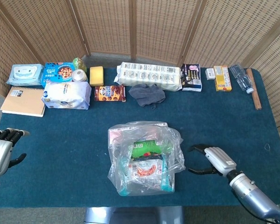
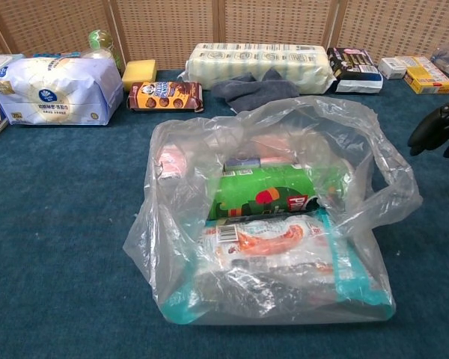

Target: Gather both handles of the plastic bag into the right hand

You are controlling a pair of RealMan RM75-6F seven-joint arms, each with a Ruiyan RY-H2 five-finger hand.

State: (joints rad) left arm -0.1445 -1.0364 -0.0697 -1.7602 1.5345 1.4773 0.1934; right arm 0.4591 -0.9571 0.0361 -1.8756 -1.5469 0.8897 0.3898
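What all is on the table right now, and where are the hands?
Clear plastic bag: one, transparent, table centre, holding green and red-and-white packets.
Wet-wipes pack: one, pale blue, back left.
Cookie bag: one, blue, beside the wipes.
Large soft pack: one, white and blue, in front of the cookie bag.
Notebook: one, tan, left edge.
Sponge: one, yellow, back.
Brown cookie pack: one, in front of the sponge.
Long multipack: one, white, back centre.
Cloth: one, grey, in front of the multipack.
Yellow box: one, back right.
Left hand: open, left edge.
Right hand: open, right of the bag, not touching.
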